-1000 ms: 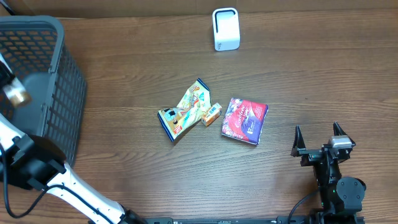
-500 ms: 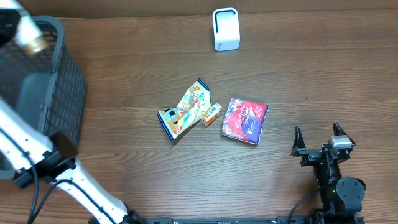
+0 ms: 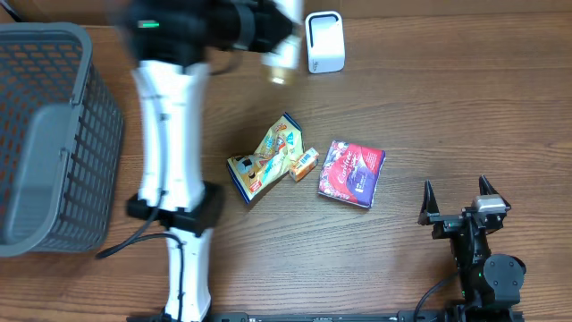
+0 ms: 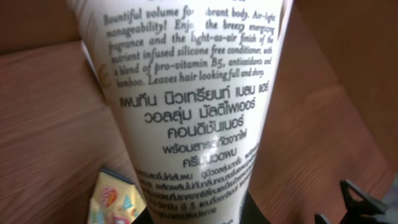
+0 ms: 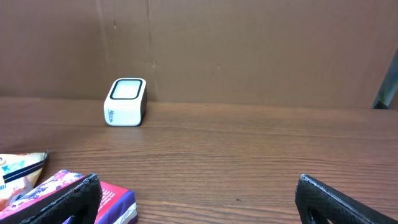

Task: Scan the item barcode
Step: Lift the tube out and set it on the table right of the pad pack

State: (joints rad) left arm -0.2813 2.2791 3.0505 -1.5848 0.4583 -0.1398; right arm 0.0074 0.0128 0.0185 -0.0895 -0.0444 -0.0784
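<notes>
A white conditioner tube (image 4: 193, 93) with black printed text fills the left wrist view, and my left gripper (image 4: 199, 215) is shut on its middle. From overhead, the blurred left gripper (image 3: 264, 22) holds the tube (image 3: 282, 52) with its gold cap pointing down, just left of the white barcode scanner (image 3: 324, 42). No barcode shows on the tube's visible face. The right gripper (image 3: 458, 193) rests open at the near right with nothing between its fingers. It faces the scanner (image 5: 126, 101) across the table.
A grey mesh basket (image 3: 54, 134) stands at the left. Mid-table lie a yellow snack packet (image 3: 266, 159), a small orange box (image 3: 304, 165) and a red and purple pack (image 3: 351, 173). The pack's corner (image 5: 112, 199) sits by the right gripper's left finger.
My left arm has swung from over the basket at the far left to the back centre, carrying the tube up beside the scanner. The right arm has not moved.
</notes>
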